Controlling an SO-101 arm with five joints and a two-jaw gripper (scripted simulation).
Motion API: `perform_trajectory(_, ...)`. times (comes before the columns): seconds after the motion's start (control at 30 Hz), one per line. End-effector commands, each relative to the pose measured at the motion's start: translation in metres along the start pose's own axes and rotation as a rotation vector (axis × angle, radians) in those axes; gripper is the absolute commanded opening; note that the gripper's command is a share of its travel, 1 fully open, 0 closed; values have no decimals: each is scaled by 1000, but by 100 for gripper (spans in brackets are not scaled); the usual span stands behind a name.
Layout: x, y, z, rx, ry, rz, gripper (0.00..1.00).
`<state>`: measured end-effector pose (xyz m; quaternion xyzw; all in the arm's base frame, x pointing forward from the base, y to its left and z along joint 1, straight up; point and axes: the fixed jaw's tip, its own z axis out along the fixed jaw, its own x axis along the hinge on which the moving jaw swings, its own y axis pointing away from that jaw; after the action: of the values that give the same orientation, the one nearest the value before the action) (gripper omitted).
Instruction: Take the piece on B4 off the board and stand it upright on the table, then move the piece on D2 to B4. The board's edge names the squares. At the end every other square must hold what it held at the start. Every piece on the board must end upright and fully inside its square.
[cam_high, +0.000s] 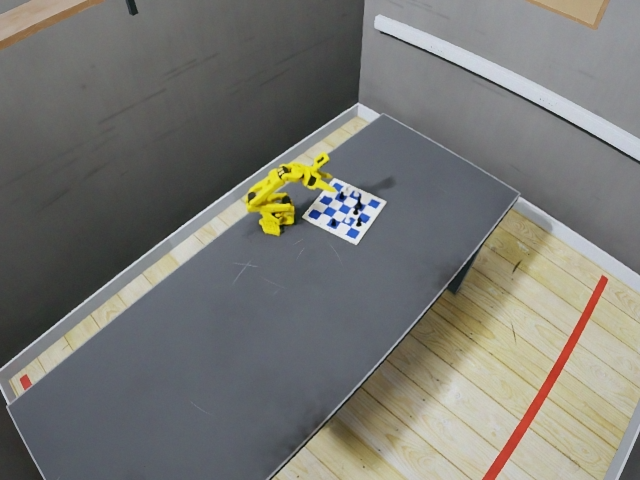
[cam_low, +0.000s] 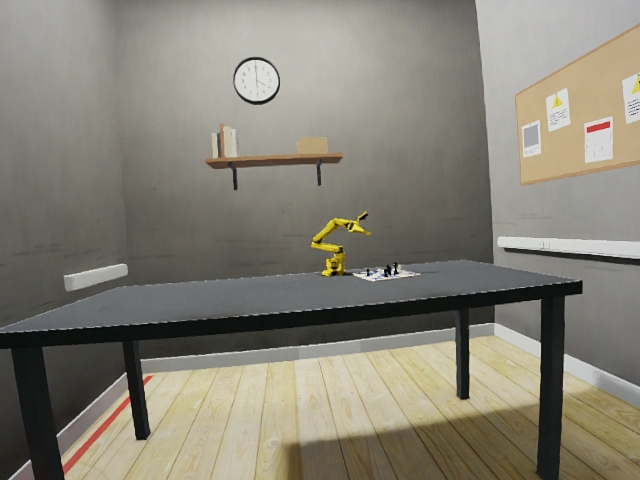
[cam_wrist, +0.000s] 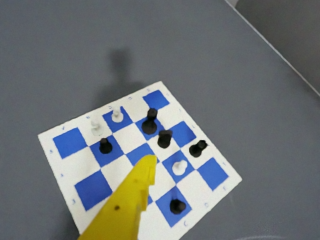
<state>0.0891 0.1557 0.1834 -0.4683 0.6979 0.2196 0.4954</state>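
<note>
A small blue and white chessboard (cam_high: 344, 210) lies on the dark table next to the yellow arm's base (cam_high: 276, 217). In the wrist view the board (cam_wrist: 137, 160) holds several black pieces, among them one (cam_wrist: 150, 119), another (cam_wrist: 164, 138) and one near the corner (cam_wrist: 176, 205). It also holds three white pieces, such as one (cam_wrist: 179, 166). All stand upright. The square labels are too small to read. My gripper (cam_high: 324, 175) hangs in the air above the board's near edge, partly open and empty. One yellow jaw (cam_wrist: 145, 172) shows over the board.
The table's back edge and the wall run close behind the arm (cam_low: 336, 240). The board also shows in the exterior view (cam_low: 385, 273). The arm's shadow (cam_wrist: 120, 65) falls on the table beyond the board.
</note>
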Motion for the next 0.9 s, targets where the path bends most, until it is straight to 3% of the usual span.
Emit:
perform_trajectory(0.0,15,10,-5,-46,27,27,46)
perform_trajectory(0.43,42,27,-11,-120,80,79,41)
perform_trajectory(0.87,46,28,-12,-129,87,85,40)
